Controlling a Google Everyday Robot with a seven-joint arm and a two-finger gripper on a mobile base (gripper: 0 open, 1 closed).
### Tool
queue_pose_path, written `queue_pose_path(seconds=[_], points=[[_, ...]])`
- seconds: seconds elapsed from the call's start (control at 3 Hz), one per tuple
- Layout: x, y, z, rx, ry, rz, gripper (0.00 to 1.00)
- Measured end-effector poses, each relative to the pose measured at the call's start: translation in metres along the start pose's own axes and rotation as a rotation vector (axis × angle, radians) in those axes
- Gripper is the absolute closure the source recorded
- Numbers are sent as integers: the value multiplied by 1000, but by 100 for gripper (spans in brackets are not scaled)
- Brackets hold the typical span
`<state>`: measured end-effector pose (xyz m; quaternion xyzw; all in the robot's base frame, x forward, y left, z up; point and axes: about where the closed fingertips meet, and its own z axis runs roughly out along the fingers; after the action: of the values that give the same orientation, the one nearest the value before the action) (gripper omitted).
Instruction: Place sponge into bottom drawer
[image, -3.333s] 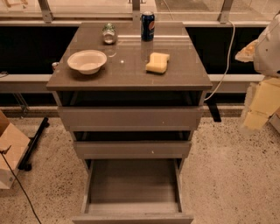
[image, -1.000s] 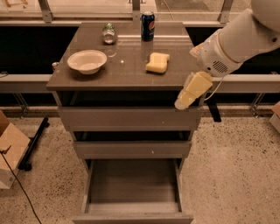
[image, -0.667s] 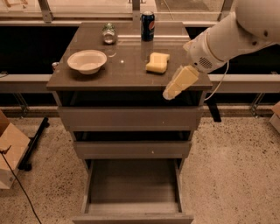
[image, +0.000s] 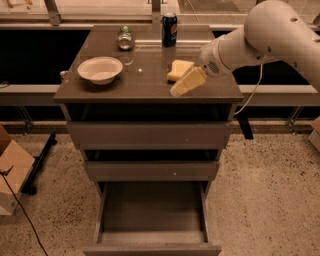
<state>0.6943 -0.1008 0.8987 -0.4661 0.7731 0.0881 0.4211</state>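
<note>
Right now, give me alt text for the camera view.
The gripper is close beside the sponge over the cabinet top, with the bottom drawer pulled open and empty below. A bowl, jar and can also sit on top.

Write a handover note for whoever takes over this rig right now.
The pincer hangs over the cabinet top near its front edge, just in front of the sponge; no grasp yet.
The sponge lies on the top, right of the bowl.
The bottom drawer stands open, nothing in it.
Done: drawer open. Left: grasp sponge, lower it, release in drawer.
</note>
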Motion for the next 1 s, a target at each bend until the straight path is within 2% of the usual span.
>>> queue_pose_path(seconds=[0.67, 1.0], points=[[1, -32, 46, 10, -44, 72, 0], [4, -35, 53, 6, -46, 78, 0]])
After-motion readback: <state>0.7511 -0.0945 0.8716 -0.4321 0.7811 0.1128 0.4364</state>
